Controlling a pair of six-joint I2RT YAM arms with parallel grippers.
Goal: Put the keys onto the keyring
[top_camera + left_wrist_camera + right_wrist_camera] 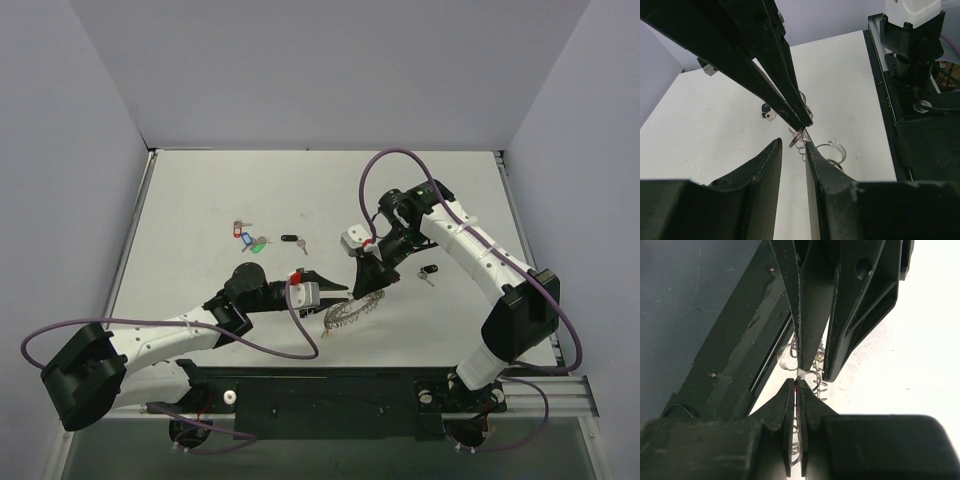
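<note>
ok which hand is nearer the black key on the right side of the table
Right. The right hand sits just left of the black key, pinching the keyring; the left hand is farther left, beyond the right one.

The keyring (835, 150) is mostly in view (its wire loops show)

Both the left arm (170, 340) and right arm (470, 240) have white link shells with black joints and bulky black shoulder housings, and a purple cable (400, 150) loops along each. Each wrist carries a white block (308, 295) with a red mark (296, 276), ending in long, tapered matte-black fingers (765, 185)
</note>
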